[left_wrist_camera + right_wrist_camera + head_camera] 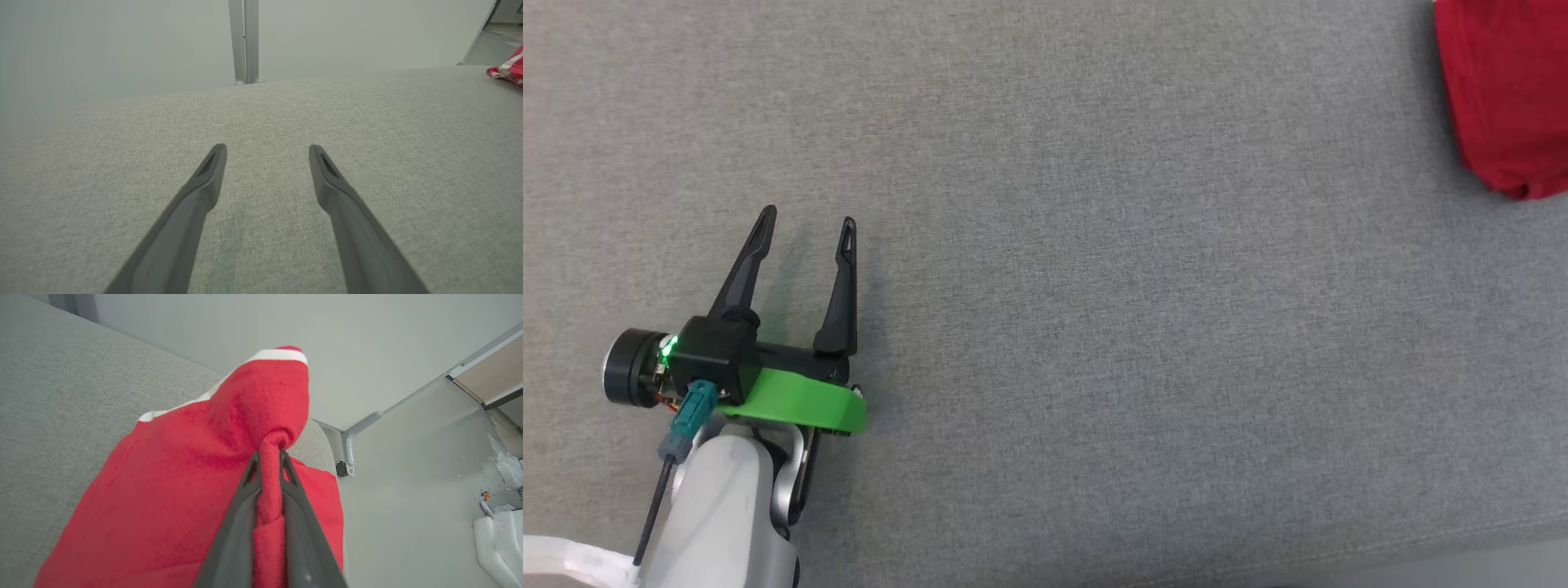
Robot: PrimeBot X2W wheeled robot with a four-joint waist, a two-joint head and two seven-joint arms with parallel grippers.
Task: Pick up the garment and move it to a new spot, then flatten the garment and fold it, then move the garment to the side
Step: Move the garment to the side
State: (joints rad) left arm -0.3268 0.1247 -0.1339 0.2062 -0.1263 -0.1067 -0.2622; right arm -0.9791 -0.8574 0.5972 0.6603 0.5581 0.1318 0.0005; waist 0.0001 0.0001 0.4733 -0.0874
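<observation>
**Red garment pinched at the far right, left pincer idle**

Nearest to us, at the near left of the grey fabric worktop (1135, 286), we saw the left pincer (809, 216) on its pale forearm, with a green bracket and a small green light at the wrist. Its two dark fingers stood wide apart with nothing between them, pointing away across bare cloth. Its own wrist camera showed the same spread fingers low over the worktop, the left pincer (267, 148) clear of any thing.

Farther off, at the far right corner in the head view, lay the red garment (1503, 90), partly cut off by the edge of the picture and well apart from the left pincer.

In the right wrist view, we found the right pincer (269, 455) closed tight on a bunched fold of the garment (184, 490). The cloth rose in a peak at the fingertips, a white trim along its upper edge, the rest draped down onto the worktop near its corner.

Beyond that we saw a pale floor (408, 498) with white scraps (498, 539) at the right.
</observation>
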